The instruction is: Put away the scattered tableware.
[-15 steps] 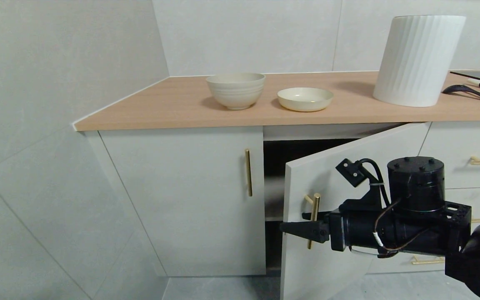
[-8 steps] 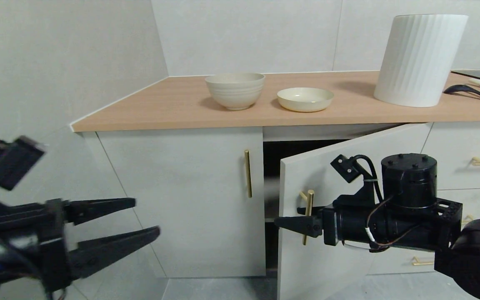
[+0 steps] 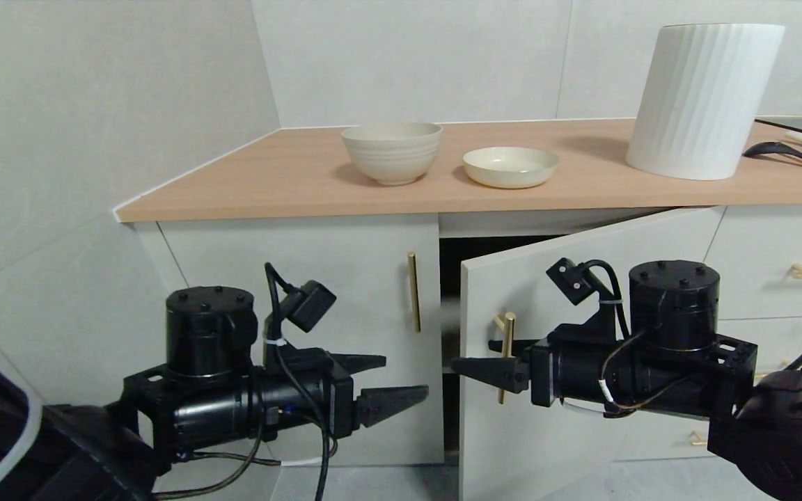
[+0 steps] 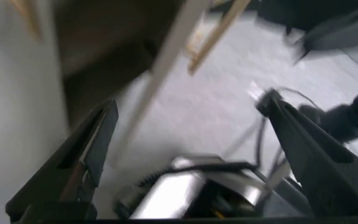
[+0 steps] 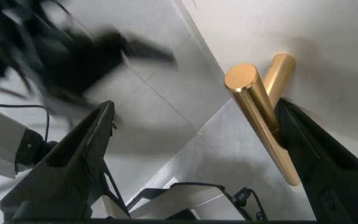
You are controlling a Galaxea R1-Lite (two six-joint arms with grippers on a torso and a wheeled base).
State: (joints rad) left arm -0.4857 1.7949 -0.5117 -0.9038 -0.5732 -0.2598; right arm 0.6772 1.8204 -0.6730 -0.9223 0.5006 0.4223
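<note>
The ribbed bowl (image 3: 392, 151) and the shallow dish (image 3: 510, 165) sit side by side, apart, on the wooden table (image 3: 269, 188). Below them, the right gripper (image 3: 476, 356) is spread open, its fingers straddling the gold handle (image 3: 508, 327) of the half-open cabinet door (image 3: 568, 257). The left gripper (image 3: 402, 379) hangs open and empty before the closed door (image 3: 303, 278).

Wooden countertop (image 3: 269, 181) bears ribbed bowl (image 3: 392, 152), shallow dish (image 3: 510, 165), white ribbed cylinder (image 3: 704, 97), utensils (image 3: 791, 152).
</note>
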